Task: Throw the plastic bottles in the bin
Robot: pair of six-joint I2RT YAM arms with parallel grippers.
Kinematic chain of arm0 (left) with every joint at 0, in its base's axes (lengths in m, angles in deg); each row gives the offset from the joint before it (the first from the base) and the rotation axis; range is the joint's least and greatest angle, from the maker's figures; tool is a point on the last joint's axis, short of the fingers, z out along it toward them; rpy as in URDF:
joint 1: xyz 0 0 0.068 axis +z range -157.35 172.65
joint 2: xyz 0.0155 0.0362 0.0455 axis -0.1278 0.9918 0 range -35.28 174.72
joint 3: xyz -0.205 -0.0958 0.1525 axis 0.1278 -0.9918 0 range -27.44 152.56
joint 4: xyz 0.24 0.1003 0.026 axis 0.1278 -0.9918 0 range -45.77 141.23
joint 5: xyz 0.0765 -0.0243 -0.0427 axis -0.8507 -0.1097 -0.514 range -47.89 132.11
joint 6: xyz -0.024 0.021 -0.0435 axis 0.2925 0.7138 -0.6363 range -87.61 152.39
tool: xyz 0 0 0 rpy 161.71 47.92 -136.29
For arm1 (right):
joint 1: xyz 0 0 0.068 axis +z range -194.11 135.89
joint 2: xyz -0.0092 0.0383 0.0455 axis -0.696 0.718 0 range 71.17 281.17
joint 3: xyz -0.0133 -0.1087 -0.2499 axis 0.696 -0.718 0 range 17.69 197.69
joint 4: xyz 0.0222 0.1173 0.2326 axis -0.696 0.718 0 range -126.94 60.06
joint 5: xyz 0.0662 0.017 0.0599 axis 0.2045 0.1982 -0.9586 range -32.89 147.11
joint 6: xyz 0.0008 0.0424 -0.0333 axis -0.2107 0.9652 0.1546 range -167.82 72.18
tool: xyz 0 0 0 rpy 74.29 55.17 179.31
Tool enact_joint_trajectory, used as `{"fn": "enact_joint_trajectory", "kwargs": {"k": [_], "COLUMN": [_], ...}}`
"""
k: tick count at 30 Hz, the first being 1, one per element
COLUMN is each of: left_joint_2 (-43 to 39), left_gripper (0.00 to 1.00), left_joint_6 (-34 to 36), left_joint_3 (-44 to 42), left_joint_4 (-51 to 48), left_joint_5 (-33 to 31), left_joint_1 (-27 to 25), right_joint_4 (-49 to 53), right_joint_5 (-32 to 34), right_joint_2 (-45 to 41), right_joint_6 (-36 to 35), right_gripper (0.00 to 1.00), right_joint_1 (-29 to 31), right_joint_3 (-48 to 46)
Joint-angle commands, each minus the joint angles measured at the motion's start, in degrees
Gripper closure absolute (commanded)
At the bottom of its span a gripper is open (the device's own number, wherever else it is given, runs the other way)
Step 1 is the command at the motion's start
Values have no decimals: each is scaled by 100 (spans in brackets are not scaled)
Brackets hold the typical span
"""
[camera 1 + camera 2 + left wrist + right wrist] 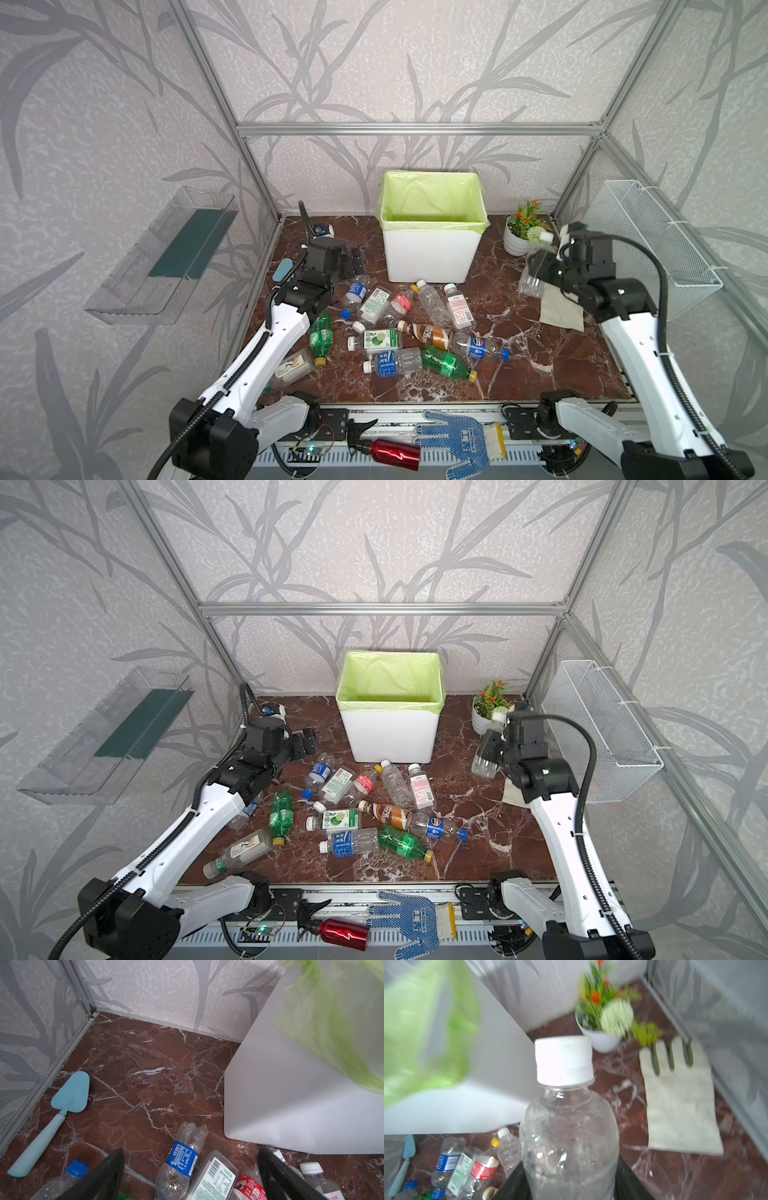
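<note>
Clear bottle (569, 1126) in raised right gripper (571, 1186)

Both arms are showing glossy white shells, left arm (274, 345) and right arm (636, 365), with chunky black housings capping every joint. A black ribbed cable (666, 299) is running along each one, and a white tie (664, 353) is cinching it on the right. Small dark holes are dotting the white covers. Left gripper (192, 1149) and right gripper (571, 1161) are both wearing flat black wedge fingers. Black screw-studded base plates (332, 419) are anchoring them.
</note>
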Motion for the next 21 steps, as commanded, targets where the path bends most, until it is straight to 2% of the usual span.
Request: {"fn": "enact_joint_trajectory", "kwargs": {"k": [1, 3, 6, 9, 10, 12, 14, 16, 18, 19, 21], "left_joint_2": [92, 178, 344, 458, 490, 569, 692, 837, 956, 995, 1024], "left_gripper": [1, 1, 1, 1, 1, 1, 1, 1, 1, 1, 1], "left_joint_6": [-275, -369, -491, -470, -454, -440, -413, -380, -345, -331, -321], "left_joint_3": [-127, -182, -210, -265, -301, -326, -319, -269, -182, -156, -140], "left_joint_4": [-28, -135, -403, -457, -423, -381, -379, -415, -506, -540, -573], "left_joint_5": [48, 51, 62, 126, 145, 169, 199, 238, 313, 354, 380], "left_joint_1": [186, 308, 428, 449, 448, 448, 453, 457, 458, 458, 458], "right_joint_4": [-442, -935, -1764, -2329, -2474, -2490, -2157, -1211, -409, -171, -273], "right_joint_5": [-140, -108, -198, -1003, -1253, -1261, -1465, -1799, -1589, -1339, -846], "right_joint_2": [259, 340, 438, 913, 1173, 1745, 2503, 3360, 3911, 3948, 3652], "right_joint_6": [-937, -920, -518, 331, 515, 266, -270, -677, -899, -977, -1130], "right_gripper": [46, 45, 45, 46, 46, 45, 36, 28, 15, 3, 1], "right_joint_1": [-24, -27, -24, 32, 201, 824, 1388, 1602, 1599, 1594, 1578], "right_joint_3": [1504, 2035, 2175, 2025, 1950, 1980, 2383, 3447, 4389, 4671, 4654]}}
